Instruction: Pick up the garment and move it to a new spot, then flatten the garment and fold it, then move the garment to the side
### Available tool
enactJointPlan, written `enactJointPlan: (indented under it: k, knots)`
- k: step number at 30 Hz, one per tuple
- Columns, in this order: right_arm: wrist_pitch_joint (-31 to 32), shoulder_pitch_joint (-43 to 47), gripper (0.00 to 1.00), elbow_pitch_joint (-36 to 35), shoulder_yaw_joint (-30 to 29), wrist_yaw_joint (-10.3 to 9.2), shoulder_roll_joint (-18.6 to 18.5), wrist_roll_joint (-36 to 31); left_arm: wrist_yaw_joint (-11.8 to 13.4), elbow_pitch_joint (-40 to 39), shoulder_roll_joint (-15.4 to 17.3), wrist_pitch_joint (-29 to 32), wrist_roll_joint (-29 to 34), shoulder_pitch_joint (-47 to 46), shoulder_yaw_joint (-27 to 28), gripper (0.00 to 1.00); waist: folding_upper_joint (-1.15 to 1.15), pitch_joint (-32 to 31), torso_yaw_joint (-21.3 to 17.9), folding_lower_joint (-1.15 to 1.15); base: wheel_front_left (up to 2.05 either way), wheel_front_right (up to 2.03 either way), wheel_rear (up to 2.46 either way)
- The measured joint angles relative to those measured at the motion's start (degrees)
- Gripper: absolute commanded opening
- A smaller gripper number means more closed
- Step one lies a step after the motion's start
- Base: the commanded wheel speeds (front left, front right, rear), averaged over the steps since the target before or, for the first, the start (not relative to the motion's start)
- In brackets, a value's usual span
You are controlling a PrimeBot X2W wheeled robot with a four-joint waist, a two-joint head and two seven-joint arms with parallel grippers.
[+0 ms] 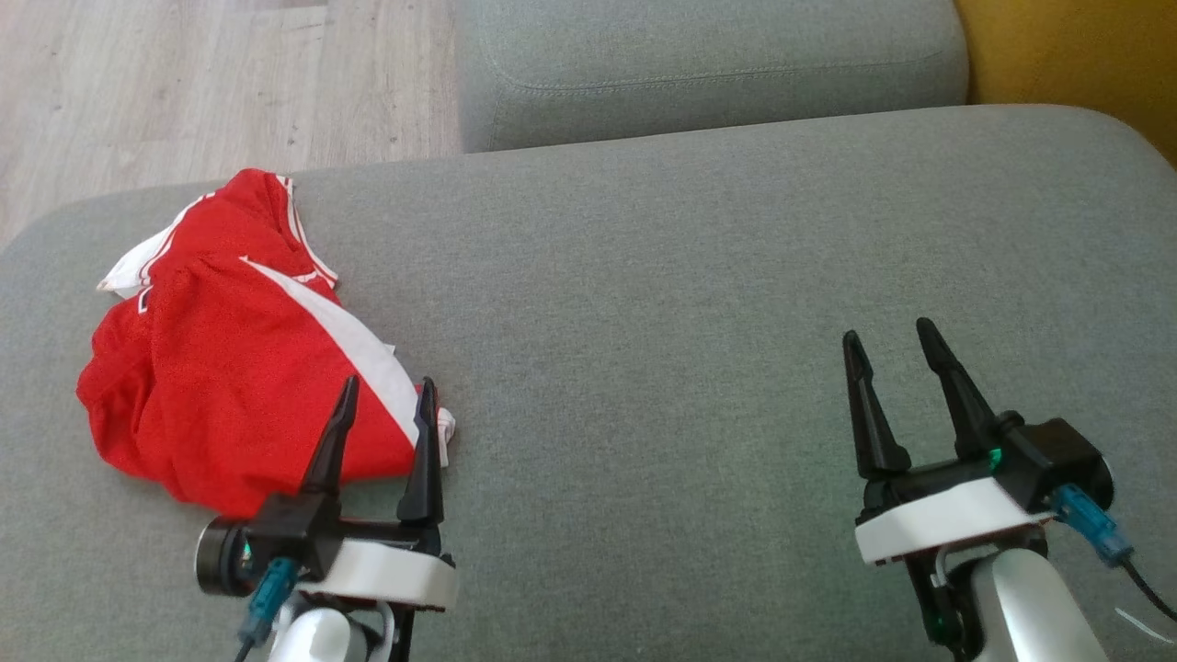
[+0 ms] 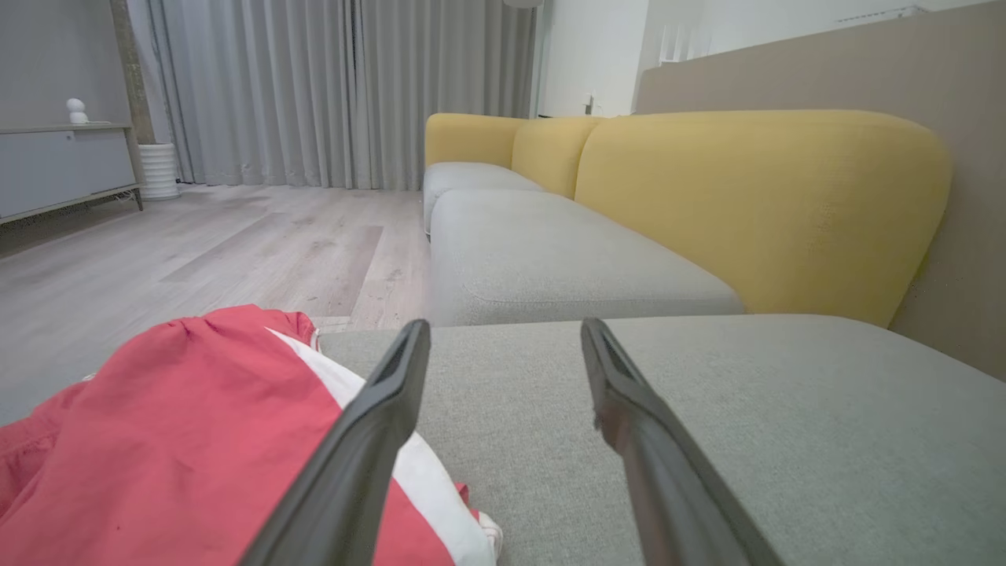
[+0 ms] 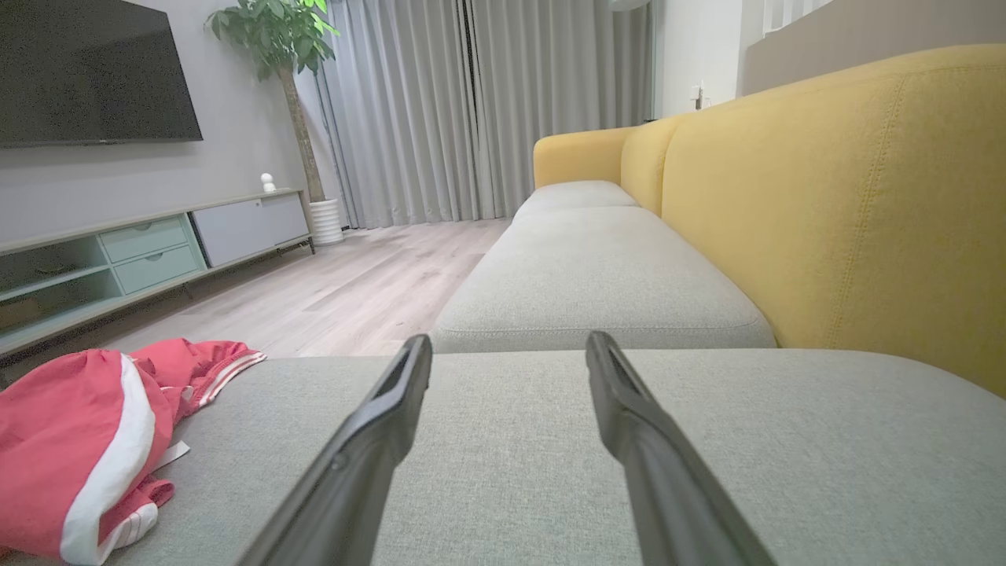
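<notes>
Garment: red mesh garment with white stripes and panels [image 1: 230, 368], crumpled in a heap, unfolded.
Garment position: on the left part of the wide grey fabric sofa seat cushion [image 1: 644, 322], close to its left edge.
Left gripper [image 1: 388, 382]: lower left of head view. Its dark fingers [image 1: 329, 450] are spread apart and hold nothing. Tips are over the garment's near right corner, by the white panel; contact cannot be told.
Left wrist view: one finger overlaps the red cloth, the other is over bare cushion.
Right gripper [image 1: 886, 329]: lower right of head view. Fingers spread wide and empty, above bare cushion, well apart from the garment.
Beyond: second grey seat cushion [image 1: 708, 64], touching the first.
Right side: yellow upholstered backrest [image 2: 754, 204].
Left side: pale wooden plank floor [image 1: 184, 83].
Far wall: grey pleated curtains [image 2: 314, 86].
</notes>
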Motion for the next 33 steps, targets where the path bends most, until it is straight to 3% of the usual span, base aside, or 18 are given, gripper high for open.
enactJointPlan:
  k: [12,24,33]
  knots:
    - [-2.07,0.04,1.0,1.09,-0.94,0.0,-0.03,6.93,-1.62,-1.27,-3.24,-2.02,-1.99,0.97,5.56,1.0,0.0,-0.26,-0.13,0.0,0.0,0.0,0.0]
    - [-4.04,0.05,1.0,4.43,0.8,0.0,-0.05,5.8,-3.15,1.89,-4.57,-4.08,6.81,2.08,6.84,1.0,0.0,-0.43,-0.31,0.0,0.0,0.0,0.0]
    - [-4.08,0.02,1.0,4.69,0.89,0.0,-0.07,6.05,-4.14,2.55,-4.76,-4.08,7.13,2.06,7.21,1.0,0.0,-0.52,0.06,0.0,0.0,0.0,0.0]
